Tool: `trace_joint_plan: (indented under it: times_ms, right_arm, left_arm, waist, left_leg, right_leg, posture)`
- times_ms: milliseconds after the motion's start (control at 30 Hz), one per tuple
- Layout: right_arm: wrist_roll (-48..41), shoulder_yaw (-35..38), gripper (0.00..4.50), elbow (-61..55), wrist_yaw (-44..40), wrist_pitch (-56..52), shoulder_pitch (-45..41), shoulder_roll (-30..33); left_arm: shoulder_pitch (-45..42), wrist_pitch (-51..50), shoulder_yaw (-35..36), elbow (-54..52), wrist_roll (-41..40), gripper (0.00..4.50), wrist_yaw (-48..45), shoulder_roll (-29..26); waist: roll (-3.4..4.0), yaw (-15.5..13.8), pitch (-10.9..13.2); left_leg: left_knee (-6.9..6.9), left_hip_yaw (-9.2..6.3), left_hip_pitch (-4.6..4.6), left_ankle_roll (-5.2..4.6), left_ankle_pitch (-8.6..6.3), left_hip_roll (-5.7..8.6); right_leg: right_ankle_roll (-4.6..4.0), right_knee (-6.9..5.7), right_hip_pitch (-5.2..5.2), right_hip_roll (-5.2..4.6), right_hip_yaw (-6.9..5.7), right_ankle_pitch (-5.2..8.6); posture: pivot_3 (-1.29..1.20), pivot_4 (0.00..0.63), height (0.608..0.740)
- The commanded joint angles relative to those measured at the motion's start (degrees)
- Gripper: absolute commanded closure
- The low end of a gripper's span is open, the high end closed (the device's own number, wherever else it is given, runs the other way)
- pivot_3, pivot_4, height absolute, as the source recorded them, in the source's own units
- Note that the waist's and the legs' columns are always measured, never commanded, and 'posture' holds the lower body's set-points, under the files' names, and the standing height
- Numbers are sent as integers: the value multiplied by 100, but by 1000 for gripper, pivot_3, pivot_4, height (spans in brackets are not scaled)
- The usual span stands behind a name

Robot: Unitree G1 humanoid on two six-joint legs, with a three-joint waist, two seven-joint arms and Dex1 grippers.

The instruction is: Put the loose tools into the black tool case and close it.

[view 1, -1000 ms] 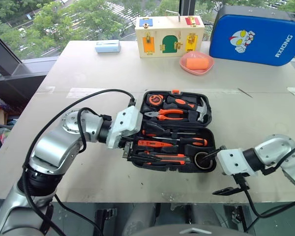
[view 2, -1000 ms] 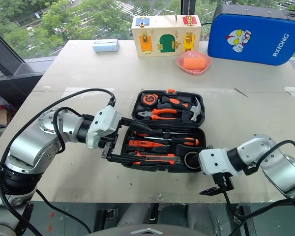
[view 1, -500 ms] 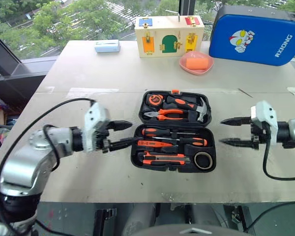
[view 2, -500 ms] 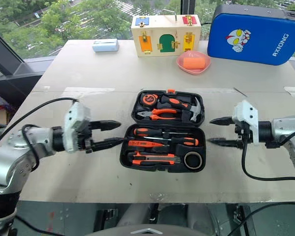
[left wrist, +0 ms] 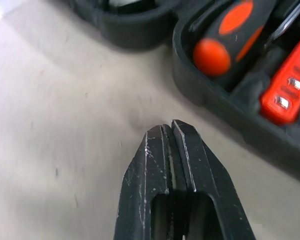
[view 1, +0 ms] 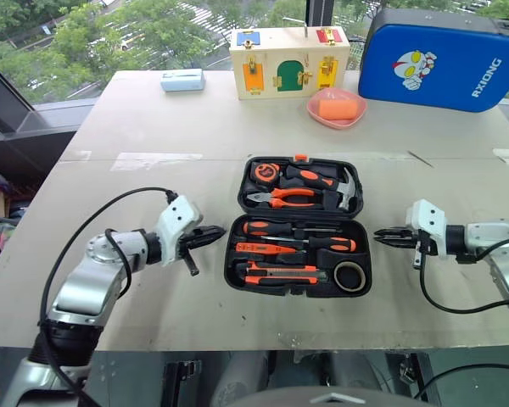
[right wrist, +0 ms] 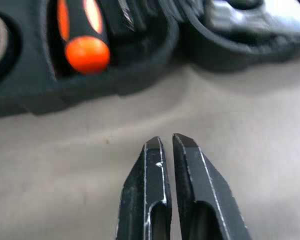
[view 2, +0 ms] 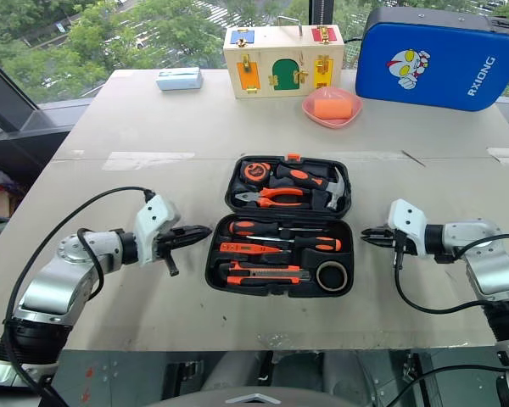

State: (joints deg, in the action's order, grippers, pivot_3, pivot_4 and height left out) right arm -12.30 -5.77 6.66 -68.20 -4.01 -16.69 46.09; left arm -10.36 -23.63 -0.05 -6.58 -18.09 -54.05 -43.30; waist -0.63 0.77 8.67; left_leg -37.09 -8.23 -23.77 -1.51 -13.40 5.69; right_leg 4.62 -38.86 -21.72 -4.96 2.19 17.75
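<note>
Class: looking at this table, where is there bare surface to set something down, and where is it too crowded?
Free: the wide stretch between the open black tool case and the light blue box, and the front strip below the case. Crowded: the far edge, where the wooden latch box, pink bowl and blue padded case stand close. The left claw and right claw flank the tool case.

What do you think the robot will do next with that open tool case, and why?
Probably start folding the black tool case shut. The tools already lie in its recesses, the lid is open flat, and the left gripper and right gripper sit shut at either side, holding nothing.
</note>
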Motion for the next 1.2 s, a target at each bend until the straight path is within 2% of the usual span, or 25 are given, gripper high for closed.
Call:
trace_joint_plan:
  times_ms: [33, 267, 500, 733, 1000, 1167, 1200]
  right_arm:
    - [-75, -23, 4500, -462, -88, -36, -51, -40]
    - [-498, -34, 4500, -1456, -440, -514, 157, 59]
    - [-665, 176, 4500, -2173, -775, -869, 620, 552]
    - [-446, 487, 4500, -1772, -489, -908, 622, 628]
    - [-384, 599, 4500, -1589, -604, -764, 745, 788]
    - [-247, 796, 4500, -1197, -504, -691, 764, 956]
    - [-329, 870, 4259, -1127, -525, -842, 760, 1018]
  left_arm:
    - [-111, -112, -14, -276, -248, 4436, -145, 94]
    - [66, -391, -444, -819, -201, 4436, -216, 246]
    - [615, -390, -676, -1410, -115, 4436, -518, -25]
    - [1012, -443, -660, -1707, -144, 4436, -513, -125]
    - [941, -614, -485, -1689, -216, 4436, -466, -78]
    - [1144, -1095, 27, -1465, -446, 4436, -494, -460]
    - [1157, -1311, 236, -1347, -611, 4144, -514, -543]
  waist:
    - [0, 0, 0]
    - [1, -29, 0]
    - [3, -21, -1]
    - [5, -13, -2]
    - [5, -21, -2]
    - [5, -15, -2]
    - [5, -15, -2]
  left_leg:
    - [0, 0, -1, 0, 0, 0]
    - [-1, -2, -3, 0, 0, 1]
    - [4, -3, -2, -1, -1, 1]
    - [3, 1, 1, -4, -2, 0]
    - [1, 3, 1, -4, -3, 1]
    - [3, 3, 1, -3, -2, 0]
    - [4, 3, 2, -3, -2, 0]
  right_leg:
    - [0, 0, 0, 0, -1, 0]
    - [0, 2, 0, -1, -2, 0]
    - [0, 6, 1, -3, 0, 1]
    - [0, 4, 2, -3, 9, 0]
    - [0, 4, 3, -3, 9, 0]
    - [0, 4, 2, -3, 9, 0]
    - [0, 4, 2, -3, 9, 0]
  posture:
    - [0, 150, 735]
    - [0, 150, 735]
    - [0, 150, 735]
    - [0, 150, 735]
    - [0, 150, 735]
    - [0, 150, 735]
    - [0, 150, 735]
